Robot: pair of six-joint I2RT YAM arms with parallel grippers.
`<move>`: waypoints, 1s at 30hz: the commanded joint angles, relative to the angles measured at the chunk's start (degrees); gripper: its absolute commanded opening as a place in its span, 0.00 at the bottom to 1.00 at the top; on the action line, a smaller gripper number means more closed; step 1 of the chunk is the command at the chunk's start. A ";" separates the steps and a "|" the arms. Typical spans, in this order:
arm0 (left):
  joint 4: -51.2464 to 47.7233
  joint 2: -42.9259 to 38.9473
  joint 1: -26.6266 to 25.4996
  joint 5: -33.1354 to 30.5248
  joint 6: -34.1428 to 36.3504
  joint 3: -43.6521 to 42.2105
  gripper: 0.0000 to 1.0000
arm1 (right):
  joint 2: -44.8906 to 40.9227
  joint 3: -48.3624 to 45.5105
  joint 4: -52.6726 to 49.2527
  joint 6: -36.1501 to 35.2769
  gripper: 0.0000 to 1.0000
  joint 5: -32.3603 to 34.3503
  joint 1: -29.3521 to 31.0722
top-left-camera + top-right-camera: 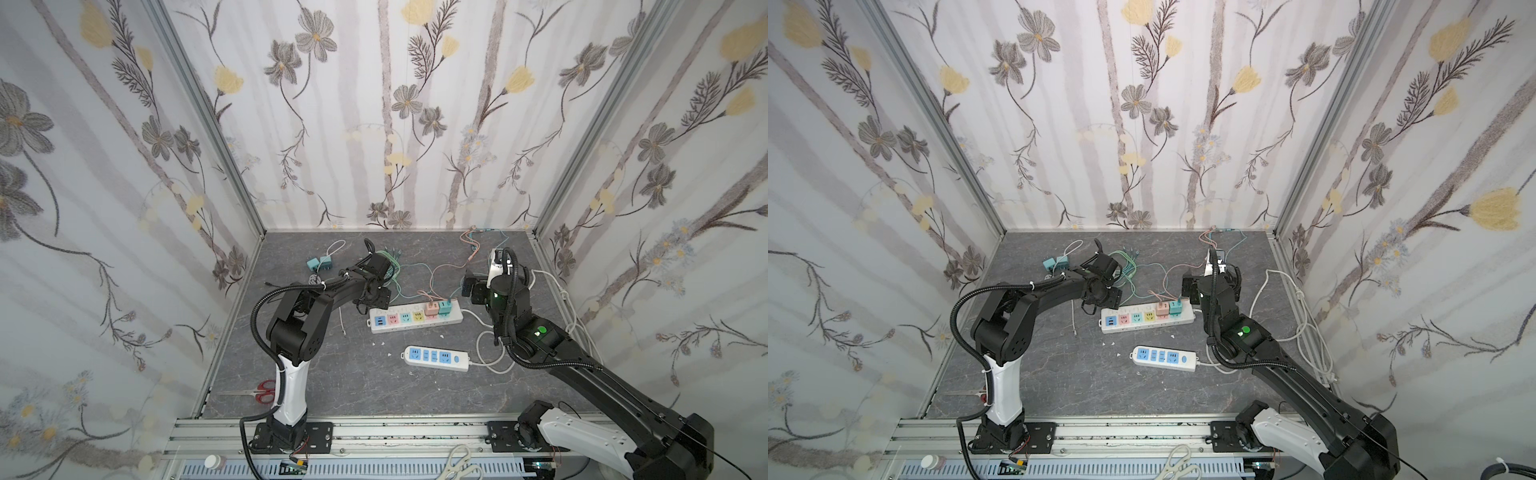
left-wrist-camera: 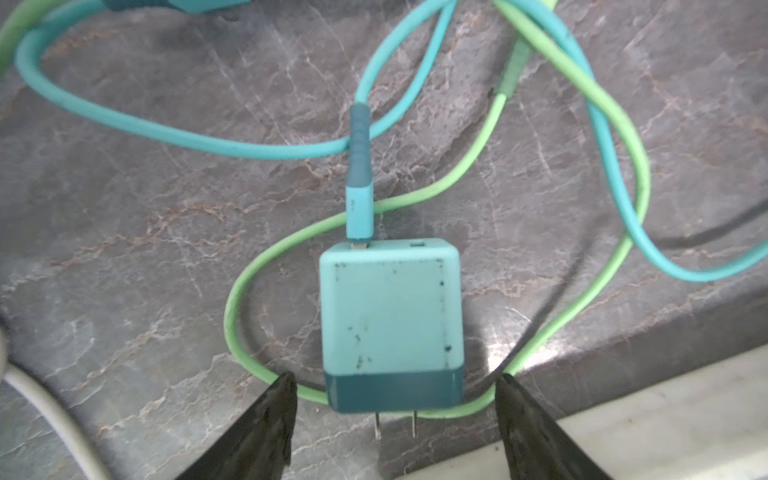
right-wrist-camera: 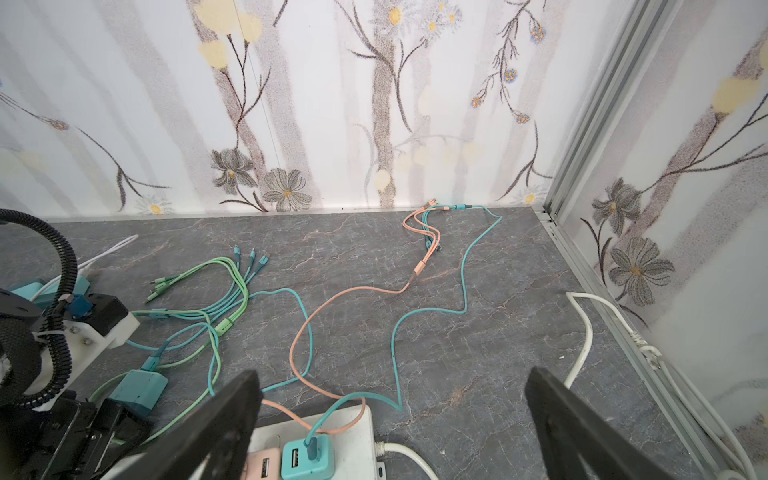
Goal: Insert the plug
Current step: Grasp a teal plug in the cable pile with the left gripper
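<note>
**Left gripper astride the teal plug**

In both top views the left gripper (image 1: pixel 374 297) hangs by the left end of the power strip (image 1: pixel 415 319), and the right gripper (image 1: pixel 1190 286) by its right end.

Left wrist: the teal plug (image 2: pixel 390 316) lies flat on the table (image 2: pixel 166 249) between the parted fingers (image 2: pixel 274 415), which do not touch it.

Right wrist: the right gripper gapes wide and holds nothing.

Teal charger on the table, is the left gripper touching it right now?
Apart. The left wrist view shows the left gripper open, with its fingertips on either side of the teal charger and a visible gap on each side.
</note>
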 commanded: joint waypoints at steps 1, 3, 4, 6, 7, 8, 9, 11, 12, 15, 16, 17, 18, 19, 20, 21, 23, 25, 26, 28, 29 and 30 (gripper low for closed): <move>-2.56 1.65 -0.08 -1.23 0.53 2.04 0.77 | -0.25 -0.13 3.11 -0.15 0.99 0.85 -0.02; -3.30 2.66 -0.08 -1.19 0.71 2.83 0.76 | -0.38 -0.09 3.60 -0.77 0.99 0.44 0.01; -3.53 3.04 -0.08 -0.98 0.76 2.83 0.76 | -0.42 -0.05 3.74 -0.97 0.99 0.17 0.00; -3.97 3.72 -0.17 -0.98 0.81 4.37 0.74 | -0.60 -0.16 4.07 -1.42 0.99 -0.45 -0.01; -4.15 4.01 -0.17 -0.97 0.81 4.87 0.73 | -0.68 -0.21 4.03 -1.43 0.99 -0.61 0.00; -4.25 4.20 -0.24 -1.05 0.73 5.10 0.70 | -0.76 -0.22 4.09 -1.48 0.99 -0.66 -0.02; -4.40 4.33 -0.26 -1.06 0.71 5.32 0.67 | -0.78 -0.33 4.04 -1.45 0.99 -0.61 -0.06; -4.66 4.57 -0.26 -1.14 0.72 5.75 0.63 | -0.72 -0.53 3.91 -1.44 0.99 -0.34 -0.01; -4.86 4.79 -0.33 -0.98 0.87 6.01 0.61 | -0.57 -0.48 3.79 -1.43 0.99 -0.04 -0.01; -6.14 5.45 -0.43 -1.41 1.20 7.08 0.59 | -0.23 -0.24 2.83 -1.35 0.99 0.91 -0.02; -6.20 5.55 -0.52 -1.93 1.25 7.21 0.59 | -0.16 -0.15 2.67 -1.31 0.99 1.06 -0.02; -6.20 5.63 -0.52 -2.51 1.33 7.22 0.58 | -0.01 -0.13 2.43 -1.26 0.99 1.05 0.03; -6.09 5.62 -0.52 -2.93 1.33 7.27 0.58 | 0.10 -0.11 2.29 -1.19 1.00 1.02 -0.05; -6.04 5.59 -0.52 -3.23 1.42 7.36 0.57 | 0.18 -0.04 2.19 -1.09 0.99 0.96 -0.02; -6.12 5.71 -0.52 -3.60 1.51 7.48 0.55 | 0.27 0.13 2.02 -1.01 0.99 0.94 -0.03; -6.25 5.81 -0.52 -3.84 1.59 7.72 0.53 | 0.36 0.21 1.93 -0.62 0.99 1.14 -0.03; -6.49 5.65 -0.52 -4.26 1.53 7.93 0.44 | 0.52 0.43 1.27 1.03 0.99 1.64 -0.09; -5.94 4.64 -0.45 -5.00 1.57 7.46 0.35 | 0.72 0.64 0.71 2.98 0.99 2.43 -0.26; -5.34 3.76 -0.52 -5.54 1.76 6.87 0.30 | 0.80 0.66 0.62 3.61 0.99 2.60 -0.28; -3.92 1.88 -0.28 -7.12 2.28 5.64 0.21 | 0.81 0.88 -0.51 3.90 0.99 1.29 -0.36; -3.50 0.95 0.03 -8.47 2.54 5.11 0.16 | 0.81 1.16 -1.31 3.92 0.99 0.72 -0.41; -3.38 0.17 0.67 -9.59 2.71 4.66 0.13 | 0.81 1.42 -2.00 3.88 0.99 -0.11 -0.46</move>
